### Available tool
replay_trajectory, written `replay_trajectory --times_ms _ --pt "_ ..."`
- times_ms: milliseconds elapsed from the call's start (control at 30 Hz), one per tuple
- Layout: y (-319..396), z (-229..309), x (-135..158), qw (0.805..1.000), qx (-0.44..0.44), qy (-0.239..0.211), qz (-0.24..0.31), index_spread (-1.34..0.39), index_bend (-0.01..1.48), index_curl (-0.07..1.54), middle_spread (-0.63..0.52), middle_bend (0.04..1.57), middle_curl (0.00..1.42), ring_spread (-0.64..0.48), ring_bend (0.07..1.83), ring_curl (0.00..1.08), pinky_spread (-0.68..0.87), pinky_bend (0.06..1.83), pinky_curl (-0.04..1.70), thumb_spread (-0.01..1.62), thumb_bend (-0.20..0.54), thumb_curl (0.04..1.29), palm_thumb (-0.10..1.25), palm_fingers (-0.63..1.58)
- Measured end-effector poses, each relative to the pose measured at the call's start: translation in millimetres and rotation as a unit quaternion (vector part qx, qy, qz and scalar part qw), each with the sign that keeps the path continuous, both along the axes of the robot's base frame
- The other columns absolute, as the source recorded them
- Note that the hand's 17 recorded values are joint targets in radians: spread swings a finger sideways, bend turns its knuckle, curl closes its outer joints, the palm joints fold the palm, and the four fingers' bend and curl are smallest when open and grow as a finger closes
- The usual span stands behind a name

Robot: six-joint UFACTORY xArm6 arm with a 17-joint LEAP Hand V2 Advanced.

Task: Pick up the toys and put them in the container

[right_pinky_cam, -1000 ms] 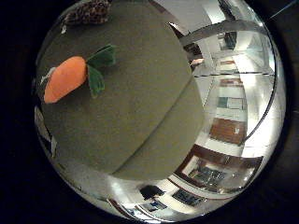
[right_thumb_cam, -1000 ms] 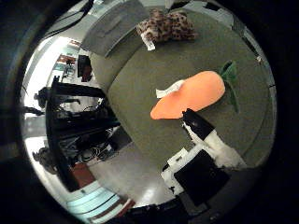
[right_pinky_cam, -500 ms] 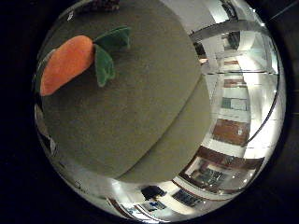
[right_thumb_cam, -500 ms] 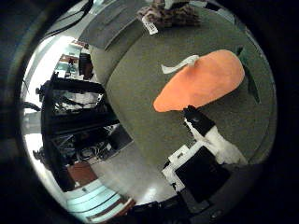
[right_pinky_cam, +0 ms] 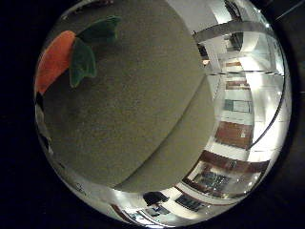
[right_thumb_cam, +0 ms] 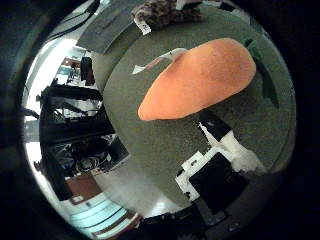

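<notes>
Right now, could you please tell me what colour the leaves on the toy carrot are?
Green leaves on an orange carrot, clearest in the little finger side palm view.

Orange plush carrot toy with green felt leaves [right_thumb_cam: 200, 80] — leaf end inside the view's rim in the thumb-side view; root tip lost at the rim in the little-finger-side view.

Spotted brown plush toy [right_thumb_cam: 167, 12] — at the far edge of the olive-green fabric surface [right_pinky_cam: 138, 109], partly cut off; what kind of toy cannot be told.

White-and-black robot hand [right_thumb_cam: 220, 160] — only one finger and part of the body show; its finger posture cannot be told.

Container — cannot be made out.
</notes>
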State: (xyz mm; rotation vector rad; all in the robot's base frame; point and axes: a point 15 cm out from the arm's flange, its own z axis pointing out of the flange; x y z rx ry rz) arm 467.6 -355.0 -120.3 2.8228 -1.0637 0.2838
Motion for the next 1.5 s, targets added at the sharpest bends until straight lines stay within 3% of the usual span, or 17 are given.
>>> replay_trajectory --times_ms 333,967,1167,1300,1367,1400,1500 --pt "2.3 -2.9 3.2 1.0 -0.005 0.004 0.017 -0.5 0.2 0.33 -0.05 0.19 0.31 0.03 0.29 0.24 0.29 0.55 0.02 0.94 -0.026 0.51 0.87 0.27" --pt "27.9 -25.5 -1.8 0.999 -0.006 0.026 0.039 -0.55 0.4 0.4 -0.05 0.18 0.27 0.03 0.19 0.21 0.32 0.43 0.0 0.92 -0.025 0.53 0.86 0.41" --pt "25.9 -27.5 -7.1 0.999 -0.014 0.033 0.039 -0.54 0.42 0.41 -0.12 0.3 0.32 -0.08 0.27 0.22 0.3 0.32 -0.02 0.89 -0.026 0.53 0.87 0.69" --pt "22.0 -27.8 -11.1 0.998 -0.016 0.036 0.04 -0.5 0.47 0.46 -0.21 0.49 0.39 -0.23 0.3 0.22 0.2 0.24 -0.02 0.86 -0.026 0.54 0.89 0.92" --pt "17.8 -25.4 -13.0 0.999 -0.017 0.035 0.037 -0.47 0.46 0.47 -0.24 0.61 0.44 -0.31 0.42 0.24 0.1 0.2 -0.02 0.85 -0.024 0.54 0.9 1.1" --pt "14.5 -22.7 -13.2 0.999 -0.018 0.033 0.034 -0.45 0.43 0.49 -0.25 0.68 0.48 -0.34 0.52 0.29 -0.01 0.3 0.0 0.86 -0.023 0.54 0.9 1.24" --pt "9.9 -17.0 -12.1 0.999 -0.022 0.03 0.031 -0.41 0.51 0.55 -0.23 0.8 0.55 -0.35 0.75 0.4 -0.31 0.66 0.07 0.91 -0.013 0.52 0.95 1.33"
